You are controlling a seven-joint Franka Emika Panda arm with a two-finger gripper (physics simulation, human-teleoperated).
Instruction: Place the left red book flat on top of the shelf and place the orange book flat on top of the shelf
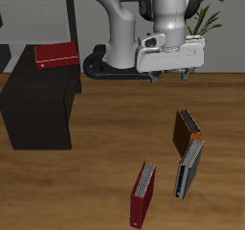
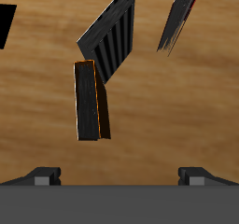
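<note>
Gripper (image 1: 170,77) hangs empty with fingers spread wide above the table (image 1: 105,167), over its back half. Left red book (image 1: 55,55) lies flat on the black shelf (image 1: 38,104). Orange book (image 1: 186,130) stands on the table farther back than the other standing books, touching a grey-and-dark slim book (image 1: 189,168); a crimson book (image 1: 144,194) stands near the front edge.

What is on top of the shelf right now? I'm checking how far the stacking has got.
One red book lies flat on the shelf top, toward its back. The orange book remains on the table. The red book hides whatever lies beneath it.
</note>
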